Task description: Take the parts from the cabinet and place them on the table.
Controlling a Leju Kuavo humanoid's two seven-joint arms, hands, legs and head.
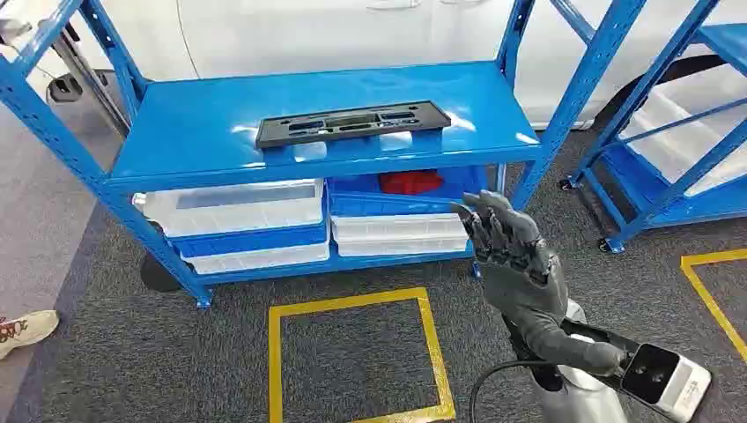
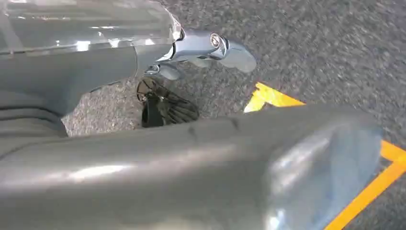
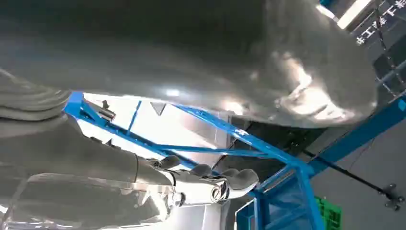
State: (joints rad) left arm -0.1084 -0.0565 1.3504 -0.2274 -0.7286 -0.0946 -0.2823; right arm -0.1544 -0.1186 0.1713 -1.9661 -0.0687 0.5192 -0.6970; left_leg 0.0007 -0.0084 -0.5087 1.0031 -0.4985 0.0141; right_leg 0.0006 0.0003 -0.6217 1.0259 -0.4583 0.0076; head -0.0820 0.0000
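Observation:
A long black plastic part (image 1: pixel 353 122) lies flat on the top shelf of the blue cabinet (image 1: pixel 220 154). My right hand (image 1: pixel 514 256) is raised in front of the cabinet's lower right corner, below and to the right of the part, fingers apart and holding nothing. In the right wrist view its thumb and fingers (image 3: pixel 210 184) stand against the blue frame (image 3: pixel 268 148). My left hand (image 2: pixel 201 48) hangs over the grey carpet with nothing in it; whether its fingers are curled I cannot tell.
Clear bins (image 1: pixel 233 207) and a blue bin holding a red thing (image 1: pixel 410 182) fill the lower shelf. A second blue rack (image 1: pixel 678 150) stands at right. Yellow tape squares (image 1: pixel 352 352) mark the carpet. A person's shoe (image 1: pixel 26 328) is at far left.

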